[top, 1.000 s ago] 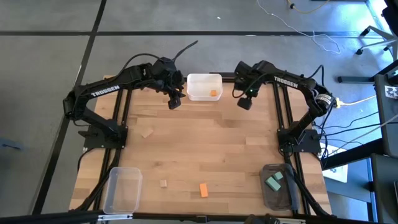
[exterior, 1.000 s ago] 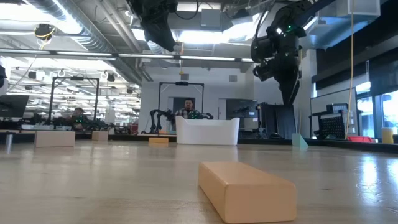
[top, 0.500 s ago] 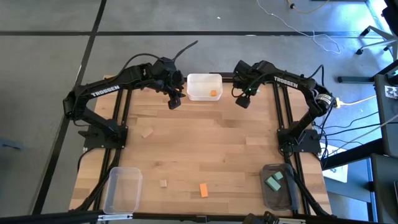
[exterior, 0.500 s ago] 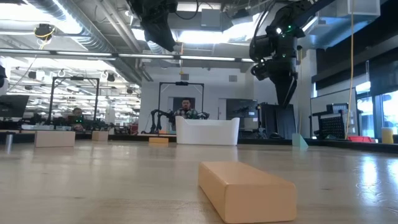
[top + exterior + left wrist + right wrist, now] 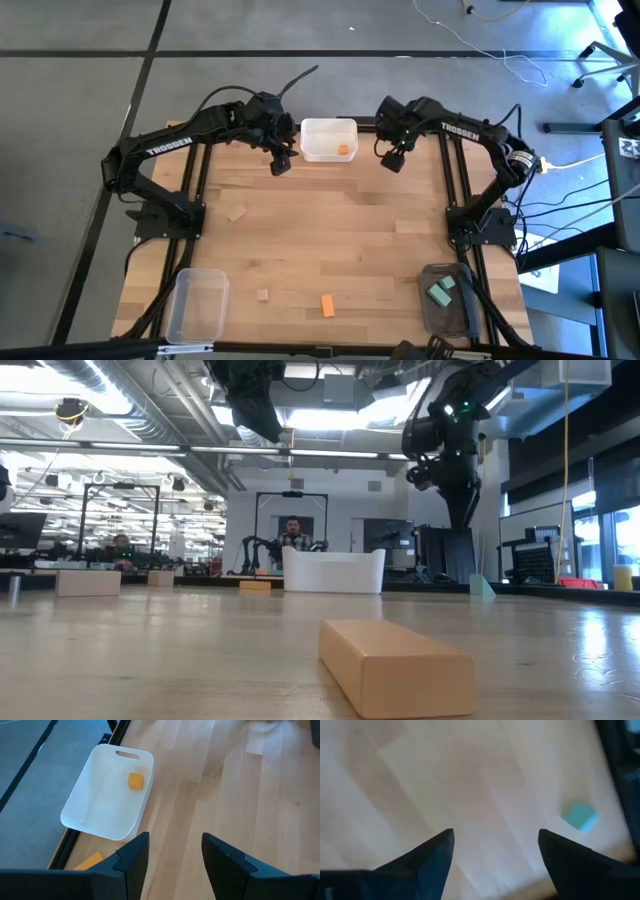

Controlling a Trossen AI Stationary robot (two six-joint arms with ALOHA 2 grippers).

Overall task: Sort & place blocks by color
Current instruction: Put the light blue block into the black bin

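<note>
Going left to right: my left gripper (image 5: 279,166) hangs unchanged beside the white plastic bin (image 5: 311,131) at the far edge, fingers spread and empty; that bin holds one orange cube (image 5: 343,151). Loose on the wooden table (image 5: 360,240): a tan block (image 5: 236,213), a small tan cube (image 5: 262,295) and an orange bar (image 5: 327,305). My right gripper (image 5: 393,160), also spread and empty, has drifted slightly toward the bin over the last second. Two teal blocks (image 5: 441,290) already sit in the dark tray (image 5: 430,315). I'd judge a fresh reach is only starting.
</note>
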